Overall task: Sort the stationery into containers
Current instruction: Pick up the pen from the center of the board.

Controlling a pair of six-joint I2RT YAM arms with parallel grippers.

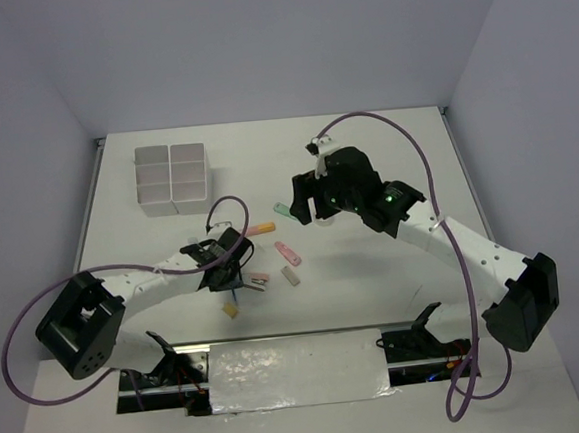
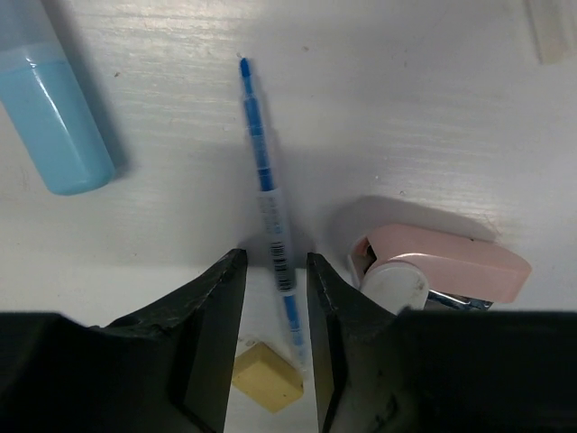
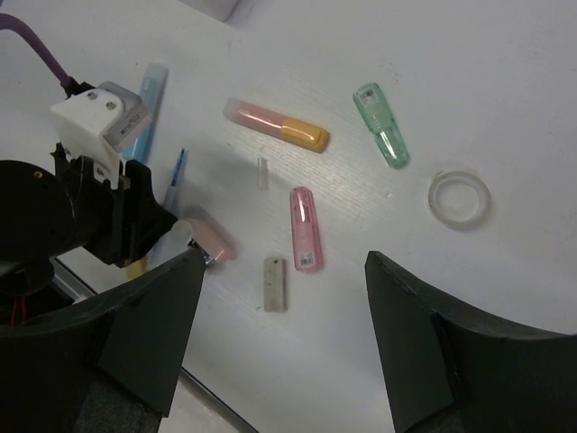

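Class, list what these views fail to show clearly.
- Left wrist view: blue highlighter, cut off by the top edge.
- Left wrist view: pink stapler-like piece, partly behind the left tool.
- Right wrist view: white container, only a corner inside the top edge.
- Top view: blue pen, largely under the left tool.

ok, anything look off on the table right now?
Nothing looks damaged or spilled. The one odd spot is crowding: the left gripper straddles the blue pen, with a tan block right beside the pen between the fingers and a pink stapler close to one finger. Closing might catch those too.
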